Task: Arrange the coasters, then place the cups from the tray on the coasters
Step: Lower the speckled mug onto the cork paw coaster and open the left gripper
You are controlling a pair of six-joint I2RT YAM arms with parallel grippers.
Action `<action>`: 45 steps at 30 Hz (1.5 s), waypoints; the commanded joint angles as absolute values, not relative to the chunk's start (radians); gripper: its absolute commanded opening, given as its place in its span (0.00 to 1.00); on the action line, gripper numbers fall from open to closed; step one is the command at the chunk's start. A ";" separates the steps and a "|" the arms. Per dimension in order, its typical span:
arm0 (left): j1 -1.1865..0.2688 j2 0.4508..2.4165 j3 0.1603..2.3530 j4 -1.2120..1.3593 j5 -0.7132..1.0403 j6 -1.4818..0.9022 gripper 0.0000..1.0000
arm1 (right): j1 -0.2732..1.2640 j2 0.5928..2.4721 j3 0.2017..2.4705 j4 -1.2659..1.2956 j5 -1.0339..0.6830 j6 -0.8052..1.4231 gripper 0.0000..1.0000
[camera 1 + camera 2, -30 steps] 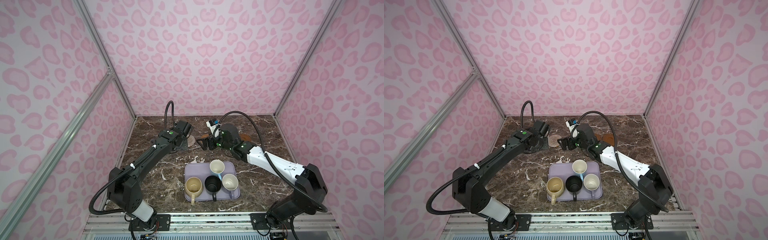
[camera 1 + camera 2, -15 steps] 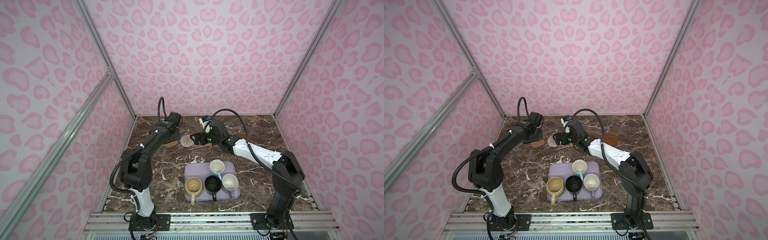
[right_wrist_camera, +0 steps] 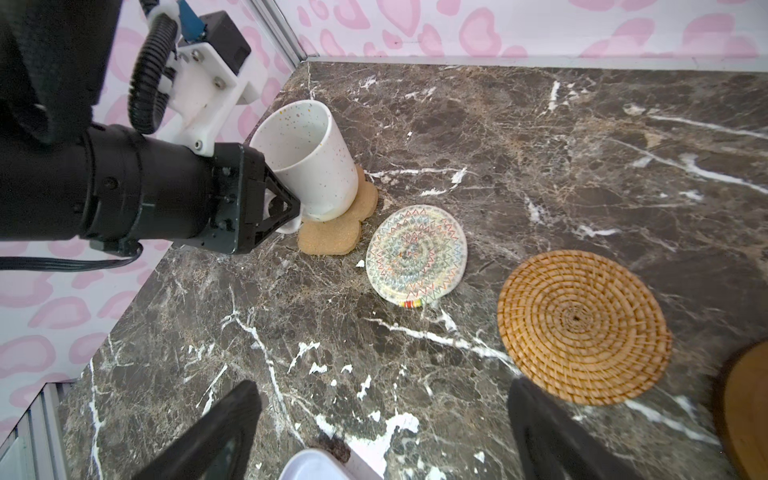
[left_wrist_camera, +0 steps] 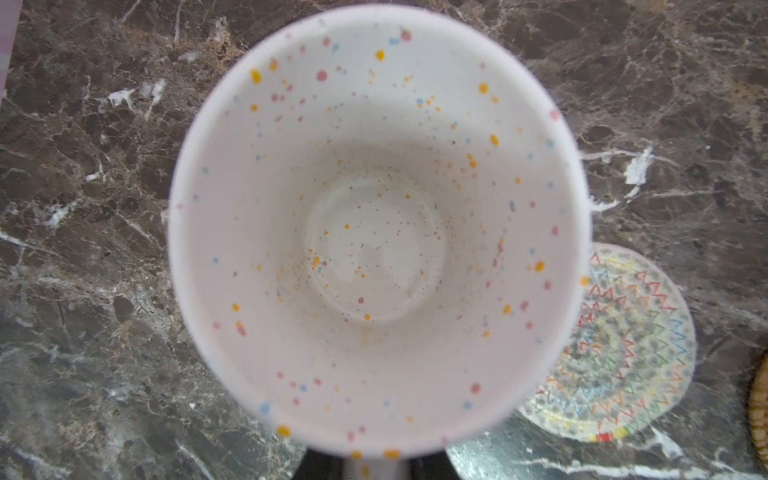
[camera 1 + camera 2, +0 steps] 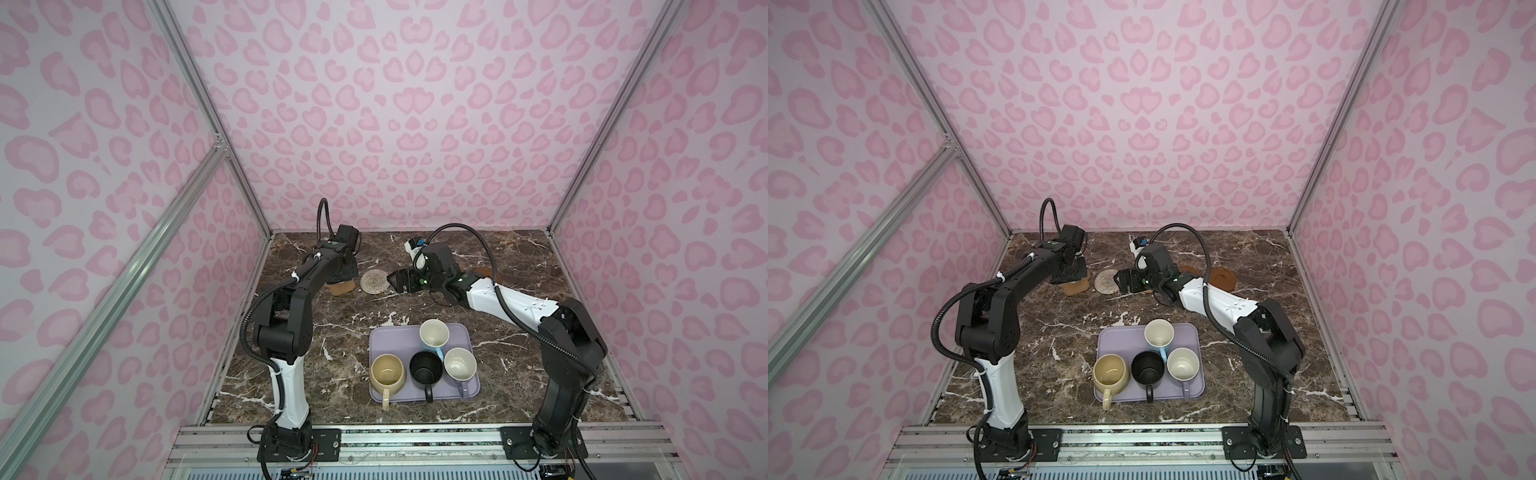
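A white speckled mug [image 3: 305, 158] is held just above the tan flower-shaped coaster [image 3: 332, 232] at the far left, leaning a little. My left gripper [image 3: 286, 212] is shut on its handle; the mug's inside [image 4: 374, 228] fills the left wrist view. Beside it lie the whitish woven coaster [image 3: 415, 253] and the rattan coaster [image 3: 582, 324]. My right gripper [image 3: 382, 415] hangs open and empty above the marble, just right of the woven coaster [image 5: 374, 281]. The lavender tray [image 5: 386, 336] holds the light blue [image 5: 434, 334], cream-yellow [image 5: 387, 372], black [image 5: 425, 368] and lavender [image 5: 459, 363] cups.
A brown wooden disc [image 5: 1221, 277] lies at the back right, behind my right arm. Another disc's edge [image 3: 748, 407] shows past the rattan coaster. Pink patterned walls enclose the marble table [image 5: 540, 291] on three sides, close behind the mug.
My left gripper has carried the white mug left and back over the flower coaster. My right gripper has shifted left toward the woven coaster.
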State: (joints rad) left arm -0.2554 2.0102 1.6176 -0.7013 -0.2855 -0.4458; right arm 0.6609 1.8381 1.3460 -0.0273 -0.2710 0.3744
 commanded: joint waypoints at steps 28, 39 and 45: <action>-0.255 1.959 1.480 -0.587 -0.258 -0.506 0.14 | 0.660 1.844 1.339 -0.046 -0.302 0.370 0.94; -0.255 1.949 1.465 -0.584 -0.222 -0.523 0.51 | 0.660 1.847 1.354 -0.069 -0.300 0.362 0.94; -0.256 1.909 1.459 -0.594 -0.224 -0.531 0.82 | 0.660 1.829 1.361 -0.105 -0.277 0.350 0.94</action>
